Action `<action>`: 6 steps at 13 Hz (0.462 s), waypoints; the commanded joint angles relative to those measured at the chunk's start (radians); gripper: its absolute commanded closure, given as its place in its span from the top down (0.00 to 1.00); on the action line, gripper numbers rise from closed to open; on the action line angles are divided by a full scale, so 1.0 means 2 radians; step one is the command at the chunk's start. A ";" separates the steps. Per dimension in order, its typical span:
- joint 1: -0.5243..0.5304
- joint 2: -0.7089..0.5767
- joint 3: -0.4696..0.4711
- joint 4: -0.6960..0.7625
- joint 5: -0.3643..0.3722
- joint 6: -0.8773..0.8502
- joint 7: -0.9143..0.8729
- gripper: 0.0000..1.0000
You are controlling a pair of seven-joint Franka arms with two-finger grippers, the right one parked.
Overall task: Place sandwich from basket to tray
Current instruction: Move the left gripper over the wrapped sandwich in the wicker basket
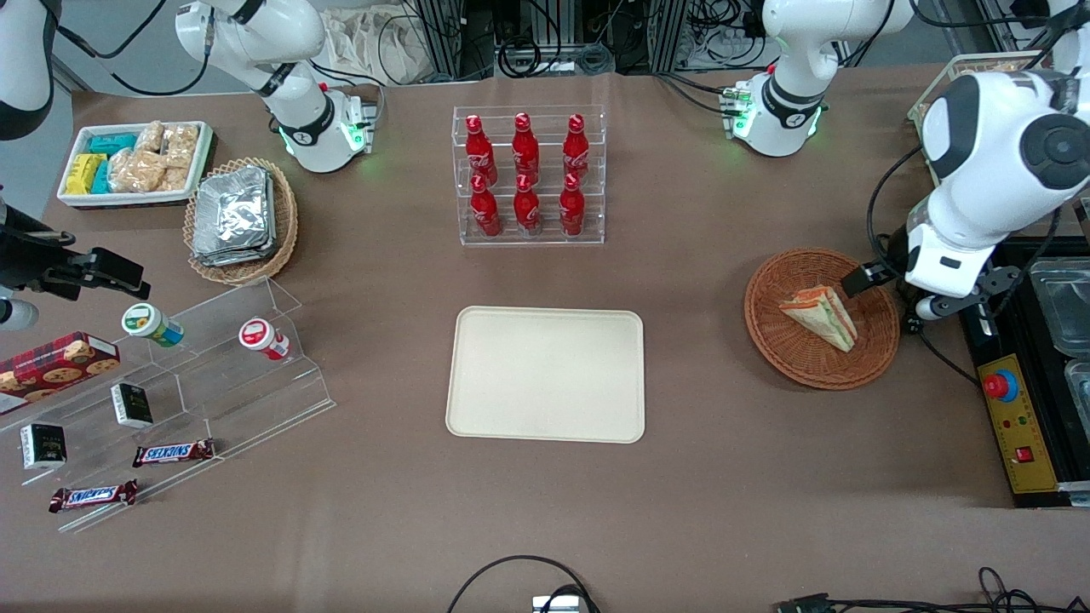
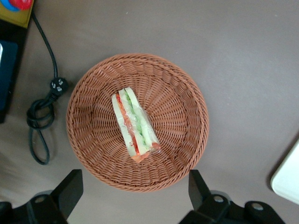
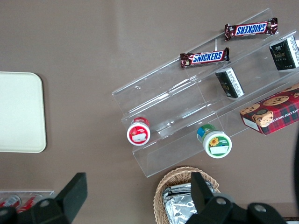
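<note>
1. We see the sandwich (image 1: 823,316) lying on its side inside the reddish-brown basket (image 1: 792,358), near the basket's middle; its red, orange and green filling layers show along the cut edge under clear wrap.
2. In the left wrist view the sandwich (image 2: 134,124) rests on the woven floor of the basket (image 2: 180,93), touching nothing but the wicker.
3. The gripper (image 2: 135,193) hangs above the basket's rim with its two dark fingers (image 2: 70,189) spread wide apart; nothing is held between them.
4. In the front view the gripper (image 1: 881,281) sits over the edge of the basket toward the working arm's end of the table, and only one dark fingertip is plainly seen there.
5. The tray (image 1: 547,375) lies flat at the middle of the table, well apart from the basket, and carries nothing.
6. A rounded corner of the tray (image 2: 288,179) also shows in the left wrist view, near the basket but not touching it.
7. A clear rack of red bottles (image 1: 528,174) stands farther from the front camera than the tray.
8. A dark cable (image 2: 42,121) lies coiled on the table just beside the basket.
9. Toward the parked arm's end we note a tan basket of foil packets (image 1: 241,220), a white bin of snacks (image 1: 136,162) and a clear stepped shelf (image 1: 204,400) with chocolate bars.
</note>
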 commanded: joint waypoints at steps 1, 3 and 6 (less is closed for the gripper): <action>-0.001 -0.022 0.004 -0.054 0.010 0.049 -0.041 1.00; 0.007 -0.022 0.004 -0.088 0.011 0.089 -0.053 1.00; 0.010 -0.016 0.004 -0.140 0.011 0.167 -0.078 1.00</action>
